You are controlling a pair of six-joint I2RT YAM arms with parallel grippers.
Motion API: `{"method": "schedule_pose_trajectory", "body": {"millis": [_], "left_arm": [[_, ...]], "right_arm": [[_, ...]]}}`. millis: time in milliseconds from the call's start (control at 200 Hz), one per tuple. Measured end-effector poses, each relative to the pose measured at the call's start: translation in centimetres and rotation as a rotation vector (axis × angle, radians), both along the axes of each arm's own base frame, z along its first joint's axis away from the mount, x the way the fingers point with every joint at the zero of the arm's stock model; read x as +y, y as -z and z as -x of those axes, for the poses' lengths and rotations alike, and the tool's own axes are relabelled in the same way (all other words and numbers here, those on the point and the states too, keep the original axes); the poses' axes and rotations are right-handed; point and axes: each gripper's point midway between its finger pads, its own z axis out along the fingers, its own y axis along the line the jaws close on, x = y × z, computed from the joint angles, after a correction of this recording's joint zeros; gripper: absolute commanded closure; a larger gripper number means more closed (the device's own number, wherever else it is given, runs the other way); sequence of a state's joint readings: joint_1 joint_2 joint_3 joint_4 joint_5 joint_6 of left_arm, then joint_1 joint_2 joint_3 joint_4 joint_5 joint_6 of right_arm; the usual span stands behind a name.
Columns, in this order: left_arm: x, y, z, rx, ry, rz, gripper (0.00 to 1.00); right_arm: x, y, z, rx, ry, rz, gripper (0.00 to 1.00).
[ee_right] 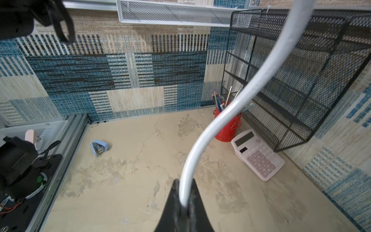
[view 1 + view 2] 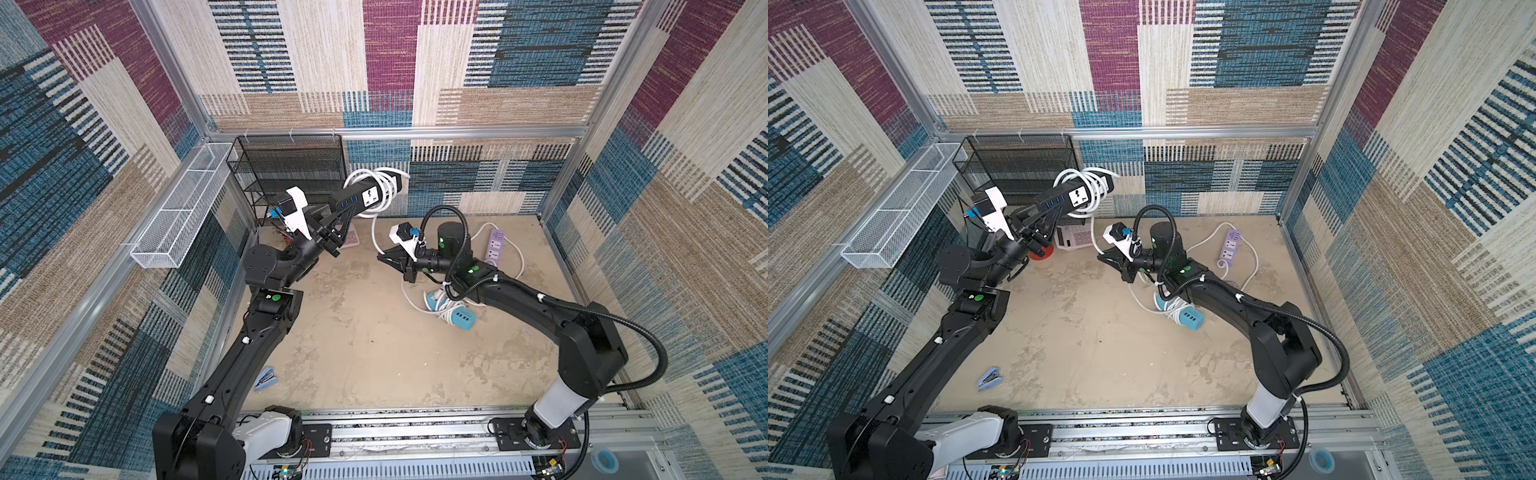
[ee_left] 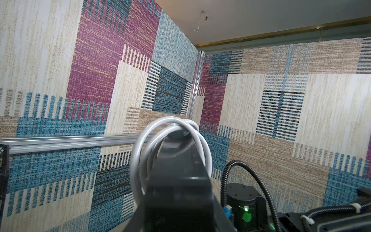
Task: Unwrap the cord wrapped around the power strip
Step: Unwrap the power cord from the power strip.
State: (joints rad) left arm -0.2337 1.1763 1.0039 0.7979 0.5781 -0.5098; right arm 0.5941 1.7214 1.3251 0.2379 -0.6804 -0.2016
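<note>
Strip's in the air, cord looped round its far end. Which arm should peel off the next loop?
Right. The right gripper is shut on the free run of the white cord and can likely carry it round the end; the left gripper is occupied holding the black power strip aloft.

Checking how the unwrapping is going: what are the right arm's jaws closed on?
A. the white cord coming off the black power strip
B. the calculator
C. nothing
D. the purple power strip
A: in the right wrist view the right gripper is shut on the white cord, which climbs away toward the black power strip held up in the air.
</note>
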Motion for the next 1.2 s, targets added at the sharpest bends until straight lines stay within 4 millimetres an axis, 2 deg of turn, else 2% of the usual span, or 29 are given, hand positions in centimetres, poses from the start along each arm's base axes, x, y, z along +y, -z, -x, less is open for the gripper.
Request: {"method": "schedule_pose_trajectory", "body": {"millis": [165, 270, 456, 596, 711, 816, 891, 1012, 1197], "left_arm": [[-1.1, -0.1, 0.7, 0.005, 0.062, 0.012, 1.00], [-1.7, -0.2, 1.1, 0.007, 0.095, 0.026, 1.00], [-2.7, 0.1, 1.2, 0.018, 0.146, 0.032, 1.00], [-3.3, 0.6, 1.0, 0.036, 0.170, 0.035, 1.00], [-3.6, 1.0, 0.7, 0.047, 0.175, 0.035, 1.00], [-3.5, 0.9, 0.6, 0.046, 0.173, 0.036, 1.00], [-3.4, 0.9, 0.8, 0.043, 0.168, 0.036, 1.00], [-3.2, 0.7, 1.1, 0.037, 0.150, 0.028, 1.00], [-2.0, 0.7, 0.6, 0.033, 0.049, 0.015, 1.00]], "right_arm": [[-0.4, -1.4, -5.3, -0.017, 0.050, -0.074, 1.00], [-0.9, -2.9, -7.8, -0.034, 0.063, -0.117, 1.00], [-1.8, -7.6, -11.3, -0.122, 0.077, -0.186, 1.00], [-3.3, -12.0, -12.7, -0.195, 0.087, -0.218, 1.00], [-4.8, -16.1, -12.9, -0.262, 0.110, -0.235, 1.00], [-6.0, -18.8, -12.4, -0.317, 0.125, -0.235, 1.00], [-7.0, -19.8, -11.9, -0.332, 0.141, -0.221, 1.00], [-9.9, -21.2, -11.0, -0.349, 0.215, -0.196, 1.00], [-14.4, -22.1, -7.5, -0.391, 0.350, -0.162, 1.00]]}}
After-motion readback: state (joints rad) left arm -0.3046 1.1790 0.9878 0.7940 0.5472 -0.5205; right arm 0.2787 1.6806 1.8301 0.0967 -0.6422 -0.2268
